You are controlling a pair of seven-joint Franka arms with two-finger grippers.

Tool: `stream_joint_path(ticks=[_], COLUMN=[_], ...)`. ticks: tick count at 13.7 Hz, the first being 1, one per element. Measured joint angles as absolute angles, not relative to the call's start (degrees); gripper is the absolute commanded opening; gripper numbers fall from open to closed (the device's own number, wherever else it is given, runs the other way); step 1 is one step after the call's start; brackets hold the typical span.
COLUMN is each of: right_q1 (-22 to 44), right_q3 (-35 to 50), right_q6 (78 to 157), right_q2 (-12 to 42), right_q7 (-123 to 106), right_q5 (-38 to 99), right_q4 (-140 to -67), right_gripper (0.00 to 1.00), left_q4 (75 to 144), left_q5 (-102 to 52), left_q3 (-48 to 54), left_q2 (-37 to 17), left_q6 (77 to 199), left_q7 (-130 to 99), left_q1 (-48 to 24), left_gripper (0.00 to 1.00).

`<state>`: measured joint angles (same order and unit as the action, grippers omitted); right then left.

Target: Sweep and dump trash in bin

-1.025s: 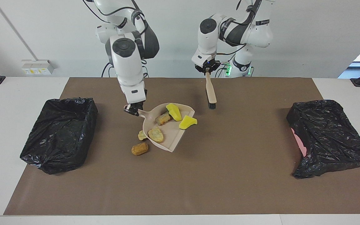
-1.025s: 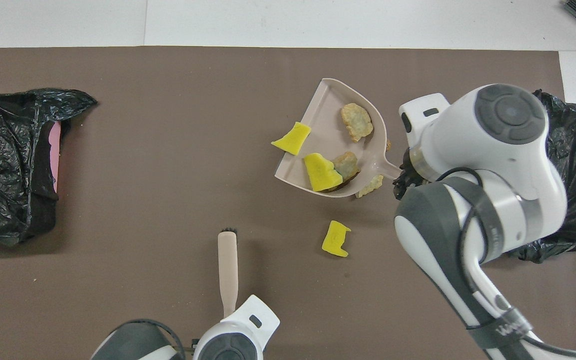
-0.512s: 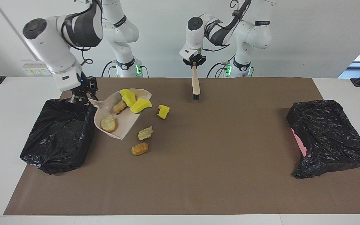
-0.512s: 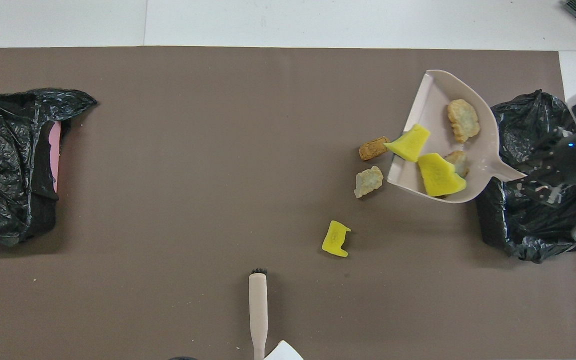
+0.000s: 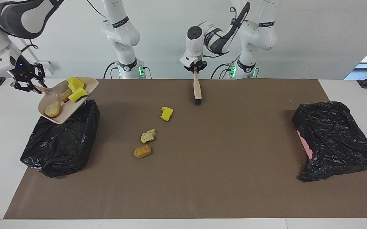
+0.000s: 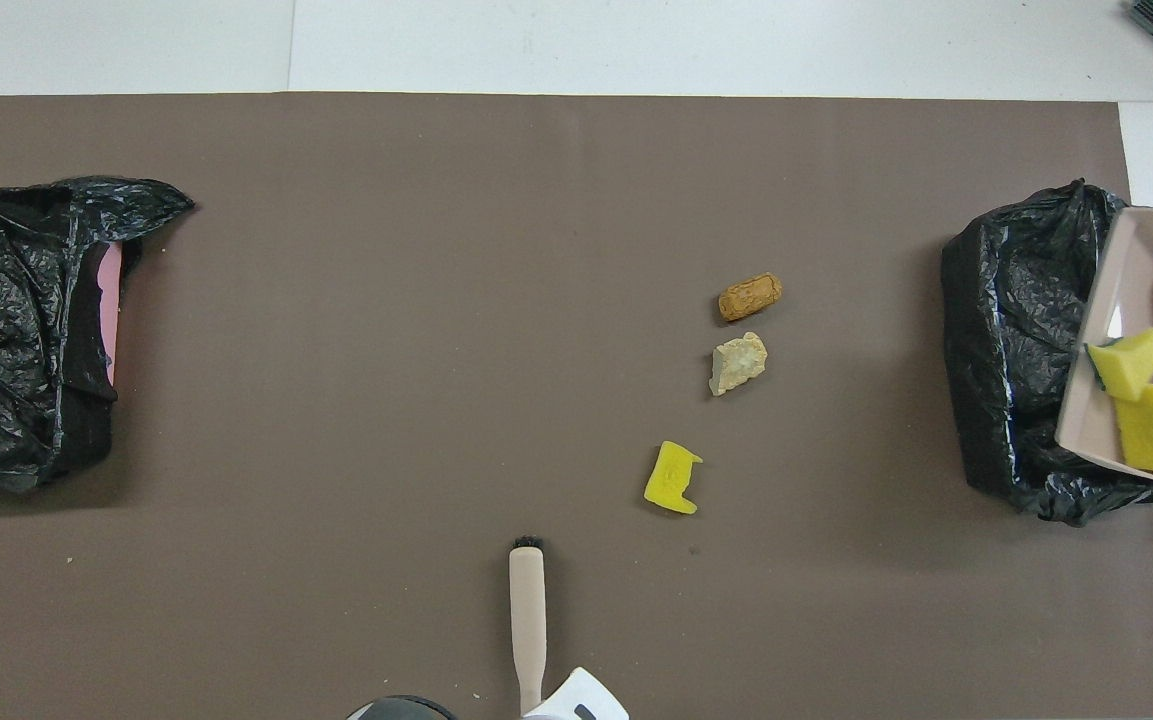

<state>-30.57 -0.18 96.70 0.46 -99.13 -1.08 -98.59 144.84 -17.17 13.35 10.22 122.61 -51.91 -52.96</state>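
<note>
Since the earlier frame the right gripper (image 5: 27, 83) has carried the dustpan (image 5: 63, 109) off the mat and up over the black-bagged bin (image 5: 60, 140) at the right arm's end of the table; the left gripper (image 5: 195, 68) has pulled the brush (image 5: 197, 90) back a little toward the robots. Facing view, left to right, all relative to that bin: right gripper's fingers are clamped on the dustpan handle, pan raised and tilted above the bin's robot-side edge, not touching the bag as far as I can tell. Still in the pan: two yellow sponge pieces (image 5: 75, 89), two tan chunks (image 5: 52, 109). On the brown mat (image 5: 202, 178) beside the bin, toward the table middle: orange-brown lump (image 5: 142, 151), pale tan chunk (image 5: 148, 135) just beside it and nearer to the robots, then a yellow sponge scrap (image 5: 166, 113) nearer still. Further toward the left arm's end, left gripper's fingers are closed on the brush handle, brush held low, bristles pointing away from the robots, over the mat's robot-side edge. Second bagged bin (image 5: 334, 140) sits at the left arm's end, well apart.
</note>
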Motion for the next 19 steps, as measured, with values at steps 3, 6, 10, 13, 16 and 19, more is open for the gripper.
stream_joint_path(ticks=[3, 6, 10, 13, 16, 19], right_q1=[-31.08, -29.28, -22.70, -19.17, -17.52, -14.75], right_q3=[-2.57, -1.92, -1.67, -1.49, -1.48, -1.45], right_q6=[107.92, 117.51, 122.55, 128.02, 130.53, 128.69], right_q2=[3.97, 8.17, 10.24, 10.62, 10.83, 10.39], right_q7=[-106.59, -106.85, -106.27, -104.30, -101.74, -100.25], right_q5=[-11.22, -23.69, -37.99, -51.16, -58.46, -63.03], right_q4=[-96.67, -96.20, -95.98, -97.96, -100.77, -101.57], right_gripper=[0.00, 0.00, 0.00, 0.00, 0.00, 0.00], left_q4=[144.74, 144.13, 139.53, 135.15, 129.86, 119.30], left_q5=[-17.17, -17.20, -16.81, -9.36, -6.43, -5.01], left_q3=[13.23, 12.60, 11.94, 11.65, 11.32, 11.08], left_q2=[10.16, 10.11, 10.08, 10.01, 9.96, 9.15], left_q6=[122.67, 122.87, 122.86, 122.20, 118.65, 111.05], left_q7=[-51.90, -51.90, -47.99, -43.90, -32.31, -20.52], left_q1=[-52.96, -52.76, -46.89, -38.67, -27.07, -16.36], left_gripper=[0.56, 1.00, 1.00, 1.00, 1.00, 1.00])
